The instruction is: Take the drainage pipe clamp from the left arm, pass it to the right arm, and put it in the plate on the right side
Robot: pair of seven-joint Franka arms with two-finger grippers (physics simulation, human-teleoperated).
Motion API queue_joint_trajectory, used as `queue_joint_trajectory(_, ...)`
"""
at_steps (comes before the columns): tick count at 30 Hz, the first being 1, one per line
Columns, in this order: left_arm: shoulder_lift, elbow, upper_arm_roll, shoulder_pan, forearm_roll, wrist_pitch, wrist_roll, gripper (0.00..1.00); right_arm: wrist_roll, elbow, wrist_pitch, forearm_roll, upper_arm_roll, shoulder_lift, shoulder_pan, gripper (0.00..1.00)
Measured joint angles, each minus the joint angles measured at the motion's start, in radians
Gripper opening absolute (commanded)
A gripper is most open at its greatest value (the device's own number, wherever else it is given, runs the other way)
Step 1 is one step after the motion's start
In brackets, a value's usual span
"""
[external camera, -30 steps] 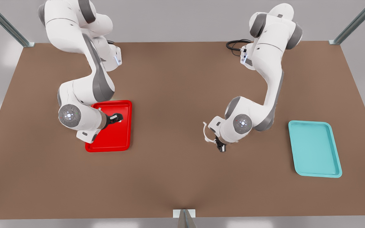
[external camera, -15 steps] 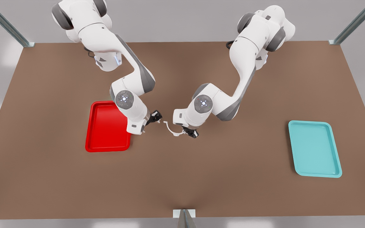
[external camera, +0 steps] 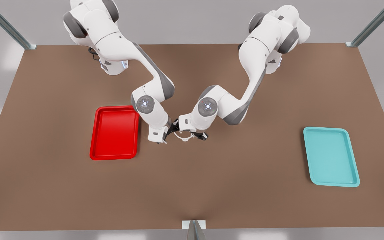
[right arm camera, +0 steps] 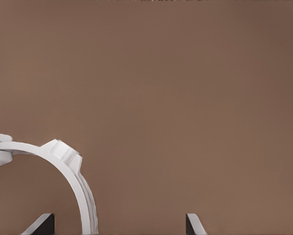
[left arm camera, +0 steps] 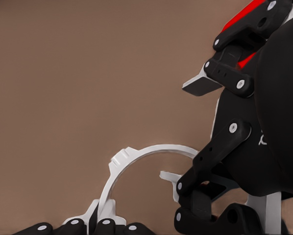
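The white C-shaped drainage pipe clamp [external camera: 182,137] hangs above the table's middle, between the two arms. My left gripper [external camera: 199,136], on the arm at the front view's right, is shut on one end of the clamp [left arm camera: 136,154]. My right gripper [external camera: 172,130], on the arm at the front view's left, is open. In the left wrist view the right gripper [left arm camera: 193,147] has its fingers on either side of the clamp's free end tab. In the right wrist view the clamp [right arm camera: 73,166] arcs between my open fingertips [right arm camera: 193,223]. The red plate [external camera: 113,133] lies just beyond the right gripper, at the front view's left.
A teal tray [external camera: 330,156] lies at the front view's far right. Both arms' elbows lean in over the brown table [external camera: 192,186], close to each other. Metal frame posts stand at the back corners.
The right gripper left the red plate and swung to the table's middle. The left gripper carried the clamp toward the front view's left to meet it. The clamp's free end now sits between the right fingers.
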Motion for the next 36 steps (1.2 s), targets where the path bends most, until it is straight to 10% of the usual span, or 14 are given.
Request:
queue_joint_trajectory(20, -0.002, 0.010, 0.000, -0.002, -0.001, -0.024, -0.069, 0.21, -0.016, -0.003, 0.011, 0.001, 0.007, 0.043, 0.020, 1.00)
queue_joint_trajectory(24, -0.002, 0.010, 0.001, 0.000, -0.002, -0.025, -0.076, 0.21, -0.025, 0.006, 0.007, 0.002, 0.007, 0.052, 0.022, 0.53)
queue_joint_trajectory(27, -0.002, 0.010, 0.002, -0.001, -0.002, -0.025, -0.080, 0.21, -0.038, 0.013, 0.007, 0.010, 0.007, 0.057, 0.020, 0.36)
queue_joint_trajectory(28, -0.002, 0.010, 0.002, -0.002, -0.004, -0.025, -0.081, 0.74, -0.041, 0.014, 0.008, 0.011, 0.007, 0.058, 0.020, 0.21)
queue_joint_trajectory(29, -0.002, 0.010, 0.001, -0.003, -0.010, -0.025, -0.082, 0.93, -0.045, 0.014, 0.008, 0.010, 0.006, 0.057, 0.023, 0.21)
queue_joint_trajectory(36, -0.044, 0.011, 0.005, 0.053, -0.039, -0.076, -0.093, 1.00, -0.049, 0.009, -0.022, -0.020, -0.003, 0.046, 0.050, 0.21)
